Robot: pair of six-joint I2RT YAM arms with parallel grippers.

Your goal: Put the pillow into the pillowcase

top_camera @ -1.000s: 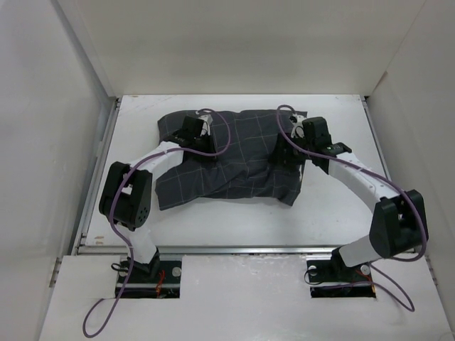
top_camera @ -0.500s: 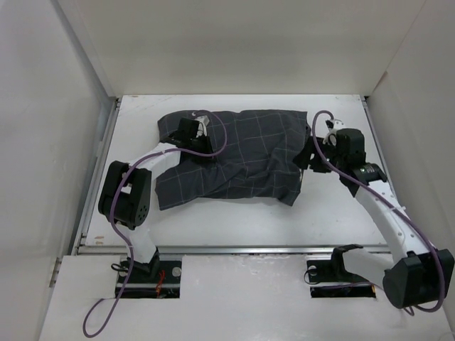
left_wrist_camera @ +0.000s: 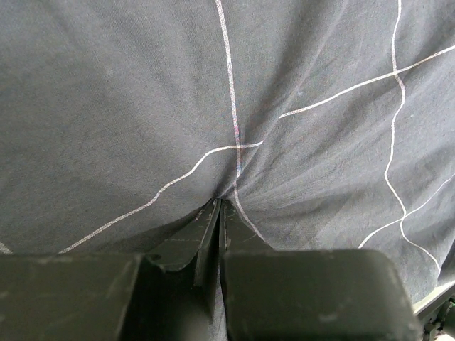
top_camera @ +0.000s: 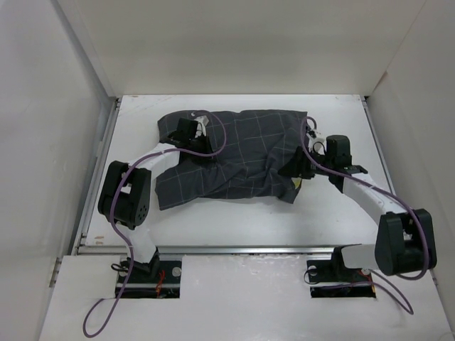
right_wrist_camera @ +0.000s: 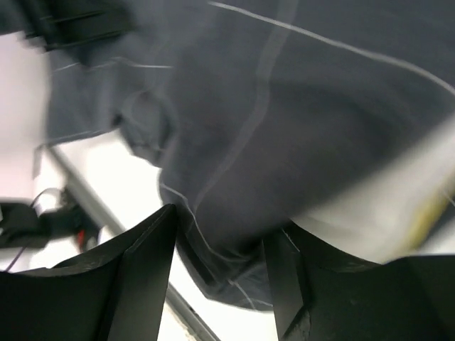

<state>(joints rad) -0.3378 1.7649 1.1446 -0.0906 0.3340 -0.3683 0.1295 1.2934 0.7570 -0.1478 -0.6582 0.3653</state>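
The pillowcase (top_camera: 234,153) lay rumpled across the far middle of the white table (top_camera: 341,213), its dark check cloth bulging as if filled, with one flap trailing towards the near left. Of the pillow (right_wrist_camera: 370,224) I could see only a pale, blurred patch poking out of the case's near right corner in the right wrist view, with a yellow smear along its edge; from above it was just a small yellow speck at that corner. My left gripper (left_wrist_camera: 219,227) sat on the case's far left part, and its wrist camera showed the two fingers (left_wrist_camera: 206,238) pressed together on a small pinch of the fabric, creases radiating from the bite. My right gripper (right_wrist_camera: 220,270) was down at the near right corner with its jaws standing apart, roughly halfway, and a fold of the case's hem hung in the gap between them. That view was smeared, so I could not tell whether either finger (right_wrist_camera: 138,270) actually touched the cloth. A purple cable (top_camera: 217,131) looped over the case from the left wrist, and plain white walls (top_camera: 64,106) closed in the table on three sides.
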